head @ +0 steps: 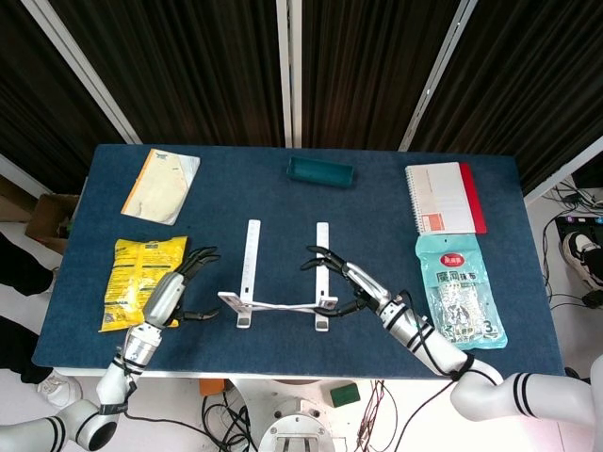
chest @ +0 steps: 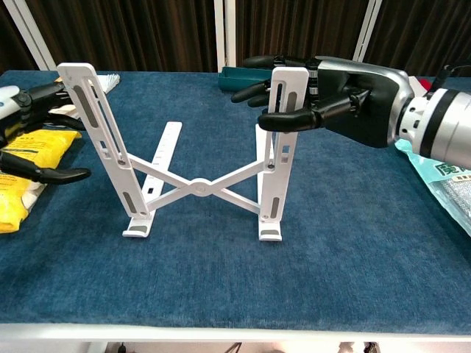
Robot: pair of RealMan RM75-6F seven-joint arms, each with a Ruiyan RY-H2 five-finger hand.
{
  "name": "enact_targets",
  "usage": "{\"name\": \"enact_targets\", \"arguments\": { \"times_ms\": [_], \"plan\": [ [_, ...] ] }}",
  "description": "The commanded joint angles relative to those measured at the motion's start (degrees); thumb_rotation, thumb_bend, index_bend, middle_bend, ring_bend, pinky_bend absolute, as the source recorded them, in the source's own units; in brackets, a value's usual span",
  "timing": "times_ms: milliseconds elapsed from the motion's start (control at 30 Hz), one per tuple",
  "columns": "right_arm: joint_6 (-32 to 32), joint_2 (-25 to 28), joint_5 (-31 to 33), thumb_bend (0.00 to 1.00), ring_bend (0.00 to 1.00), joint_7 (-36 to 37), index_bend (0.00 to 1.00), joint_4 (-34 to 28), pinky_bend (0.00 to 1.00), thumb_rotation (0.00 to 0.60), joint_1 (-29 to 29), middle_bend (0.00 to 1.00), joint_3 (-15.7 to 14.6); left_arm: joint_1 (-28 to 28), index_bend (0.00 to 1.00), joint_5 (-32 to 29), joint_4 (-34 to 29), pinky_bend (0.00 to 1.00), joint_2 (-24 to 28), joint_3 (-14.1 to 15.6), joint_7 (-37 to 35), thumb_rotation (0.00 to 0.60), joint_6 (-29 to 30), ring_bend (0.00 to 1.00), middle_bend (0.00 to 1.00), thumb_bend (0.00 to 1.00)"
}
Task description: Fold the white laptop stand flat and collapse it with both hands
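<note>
The white laptop stand [chest: 195,185] [head: 283,305] stands unfolded in the middle of the blue table, both support arms raised and the cross braces spread. My right hand [chest: 353,103] [head: 353,281] grips the top of the stand's right upright arm, thumb in front and fingers wrapped behind it. My left hand [chest: 26,103] [head: 168,294] hovers to the left of the left upright arm, fingers spread, holding nothing and clear of the stand.
A yellow snack bag [head: 144,282] lies just left of my left hand. A teal tray [head: 320,172] sits behind the stand. A red-edged notebook [head: 443,198] and a blue-green packet [head: 459,287] lie at the right, a booklet [head: 161,185] at the back left.
</note>
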Motion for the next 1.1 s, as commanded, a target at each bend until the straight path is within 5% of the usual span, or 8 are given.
{"name": "enact_targets", "arguments": {
  "times_ms": [33,433,600,700,867,967,1100],
  "plan": [
    [-1.2,-2.4,3.6,0.16,0.08,-2.7,0.08,1.6,0.07,0.600,0.1,0.24,2.2,1.3,0.16,-0.1,-1.9,0.20,2.3,-0.1,2.1,0.600,1.5,0.04,0.07,0.15],
    [-2.7,-5.9,17.1,0.16,0.06,-9.9,0.00,7.5,0.07,0.600,-2.1,0.16,8.7,2.1,0.16,-0.3,-3.7,0.20,6.1,0.0,3.5,0.600,1.2,0.04,0.07,0.15],
    [7.4,-7.0,24.2,0.16,0.00,-16.2,0.00,6.2,0.06,0.600,-7.1,0.03,12.6,1.5,0.16,-0.7,-3.3,0.20,8.2,-0.8,4.8,0.600,0.0,0.05,0.07,0.15],
    [14.6,-6.2,18.4,0.16,0.00,-21.4,0.00,6.0,0.05,0.600,-9.3,0.03,11.6,0.5,0.16,-1.3,-3.0,0.19,10.3,-1.7,6.4,0.600,-1.5,0.05,0.07,0.15],
    [16.4,1.0,4.3,0.16,0.06,-28.5,0.03,3.4,0.05,0.600,-10.2,0.21,6.0,-2.5,0.16,-3.1,-2.4,0.19,13.3,-4.1,12.4,0.600,-5.5,0.05,0.07,0.15],
    [17.2,3.8,-1.9,0.13,0.23,-36.6,0.20,2.5,0.13,0.600,-9.6,0.39,4.3,-5.2,0.16,-3.9,-1.5,0.19,13.8,-5.5,17.6,0.600,-9.0,0.05,0.07,0.15],
    [16.6,5.3,-6.4,0.03,0.47,-46.4,0.47,1.4,0.38,0.600,-8.0,0.61,3.5,-9.2,0.16,-5.5,1.1,0.19,12.3,-7.2,23.7,0.600,-13.9,0.05,0.07,0.15]
  ]
}}
